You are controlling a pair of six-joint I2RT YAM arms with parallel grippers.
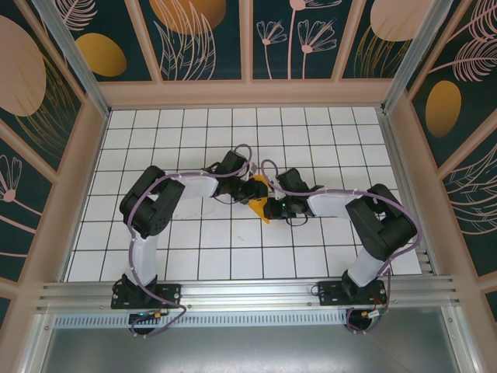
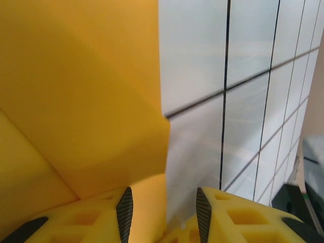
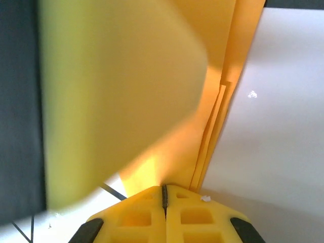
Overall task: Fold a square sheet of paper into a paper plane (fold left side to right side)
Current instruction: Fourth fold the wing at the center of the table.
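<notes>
The orange-yellow sheet of paper (image 1: 262, 208) lies folded in layers at the middle of the table, mostly covered by both grippers. In the left wrist view the paper (image 2: 81, 91) covers the left half, and its stepped right edge runs down between my fingers. My left gripper (image 2: 163, 212) (image 1: 252, 189) is open, and the dark pads (image 2: 124, 212) stand apart over that edge. My right gripper (image 3: 163, 195) (image 1: 273, 203) is shut, its tips meeting at the near end of the paper (image 3: 187, 147), whose layered edges run away from them. Whether paper is pinched between them I cannot tell.
The white gridded table (image 1: 194, 140) is fenced by a wooden frame with patterned walls (image 1: 241, 39). A blurred pale-yellow shape (image 3: 111, 91) sits close to the right wrist lens. A dark arm part (image 2: 293, 200) shows at the left wrist view's lower right. A small white crumb (image 3: 252, 94) lies on the table.
</notes>
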